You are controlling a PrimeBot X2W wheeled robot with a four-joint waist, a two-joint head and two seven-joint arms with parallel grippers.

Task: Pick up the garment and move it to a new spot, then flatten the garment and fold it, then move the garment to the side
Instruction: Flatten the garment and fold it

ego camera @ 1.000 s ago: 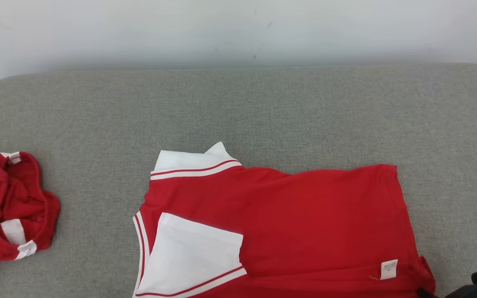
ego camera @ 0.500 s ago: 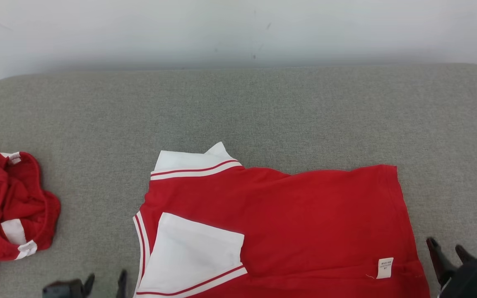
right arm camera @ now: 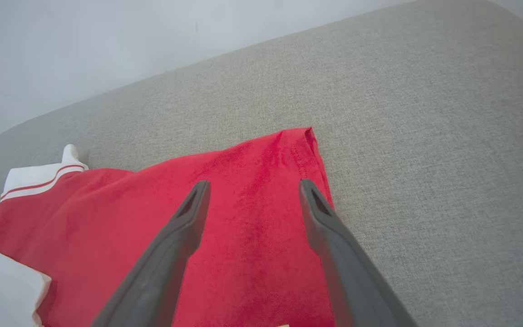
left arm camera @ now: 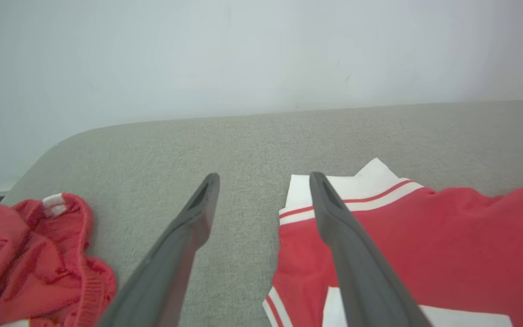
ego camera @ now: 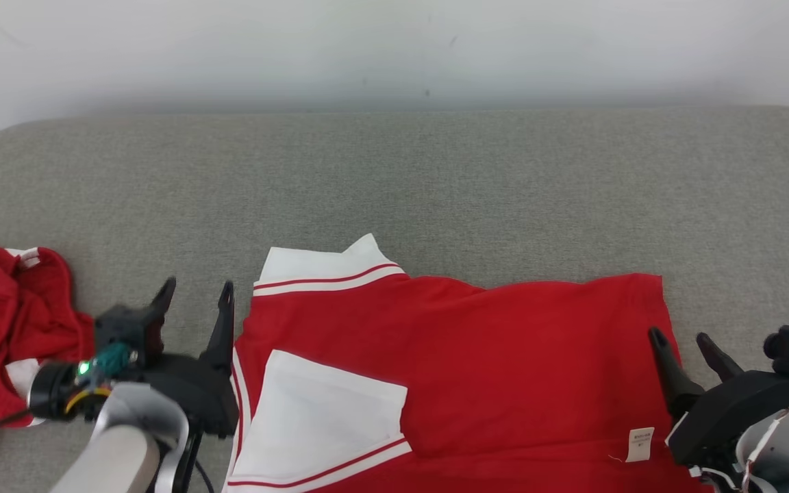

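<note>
The garment (ego camera: 497, 363) is a red shirt with a white, red-striped collar and a white sleeve folded over it, lying flat on the grey cushion at the near middle. My left gripper (ego camera: 196, 291) stands open just off its left edge, beside the collar, holding nothing. In the left wrist view the left gripper (left arm camera: 261, 179) frames bare cushion, with the collar (left arm camera: 347, 188) behind its right finger. My right gripper (ego camera: 679, 337) is open at the shirt's right hem. From the right wrist, the right gripper (right arm camera: 250, 186) hovers over the red hem (right arm camera: 261, 181).
A second red and white garment (ego camera: 4, 335) lies crumpled at the cushion's left edge, close behind my left arm. The grey cushion (ego camera: 435, 185) stretches bare toward the pale wall behind. Its rounded corners show at far left and right.
Both grippers have opened and come up into the head view from its bottom edge, one at each side of the shirt. The shirt lies as before.
</note>
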